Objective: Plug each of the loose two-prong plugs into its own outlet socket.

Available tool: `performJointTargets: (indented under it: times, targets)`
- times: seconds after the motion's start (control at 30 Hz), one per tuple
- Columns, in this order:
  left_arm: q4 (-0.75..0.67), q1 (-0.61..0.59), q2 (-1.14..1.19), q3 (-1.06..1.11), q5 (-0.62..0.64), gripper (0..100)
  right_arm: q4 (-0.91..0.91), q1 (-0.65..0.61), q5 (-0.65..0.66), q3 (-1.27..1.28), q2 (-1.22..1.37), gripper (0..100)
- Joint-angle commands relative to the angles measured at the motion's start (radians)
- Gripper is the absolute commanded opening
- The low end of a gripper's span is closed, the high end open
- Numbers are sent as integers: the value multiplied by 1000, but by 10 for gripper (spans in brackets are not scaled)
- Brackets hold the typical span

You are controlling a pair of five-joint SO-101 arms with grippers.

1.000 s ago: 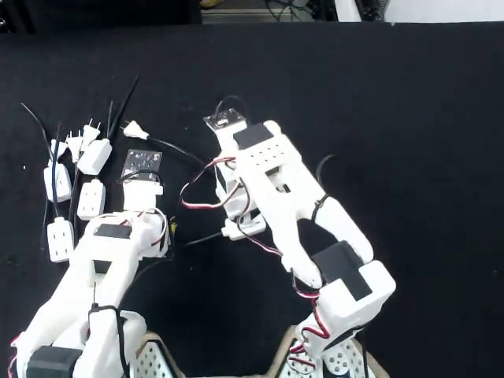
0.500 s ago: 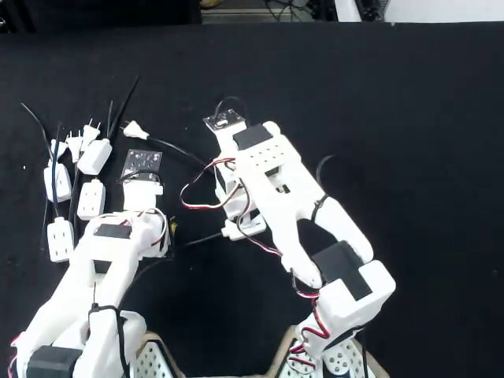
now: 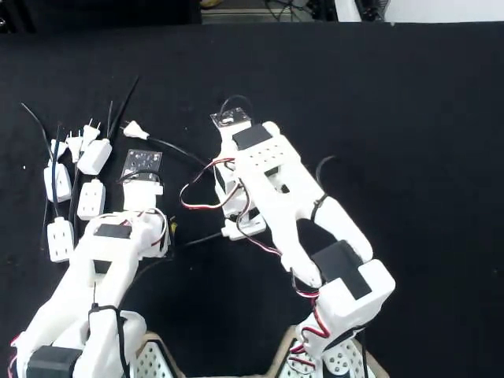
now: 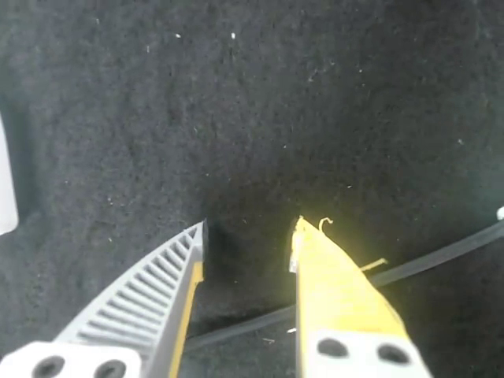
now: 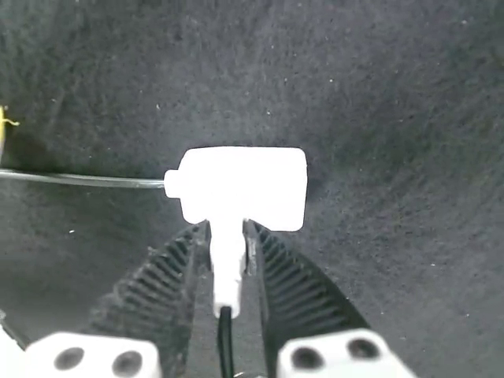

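My right gripper [image 5: 227, 228] is shut on the stem of a white two-prong plug [image 5: 227, 272]. The plug sits against a white outlet socket [image 5: 240, 187], and a thin black cable [image 5: 79, 180] runs off from the socket's side. In the high view this socket [image 3: 244, 227] peeks out from under the right arm at the table's middle. My left gripper [image 4: 248, 232] is open just above the black cloth with nothing between its fingers, and a black cable [image 4: 441, 256] passes behind its yellow finger [image 4: 331, 291]. A loose plug [image 3: 134, 128] lies at the back left.
Several white sockets, such as one [image 3: 91, 198] and another [image 3: 61, 239], lie in a cluster at the left with more plugs [image 3: 92, 130] and black cables. The black cloth [image 3: 409, 118] spreads bare to the right.
The right arm's wrist has shifted a little to the right. The left arm has not moved.
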Motion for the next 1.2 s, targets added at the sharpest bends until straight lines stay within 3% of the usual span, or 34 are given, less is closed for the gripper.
performJointTargets:
  times: [0.0,0.57,0.87,1.17]
  targets:
    - [-9,12,-18,-5,-8,184,-20,25,-12,-10,15,11]
    - [-9,12,-18,-5,-8,184,-60,-55,-3,24,19,11]
    - [-9,10,-18,-4,-8,184,-126,-55,132,145,13,11]
    - [-9,10,-18,-4,-8,184,-138,-57,141,151,18,11]
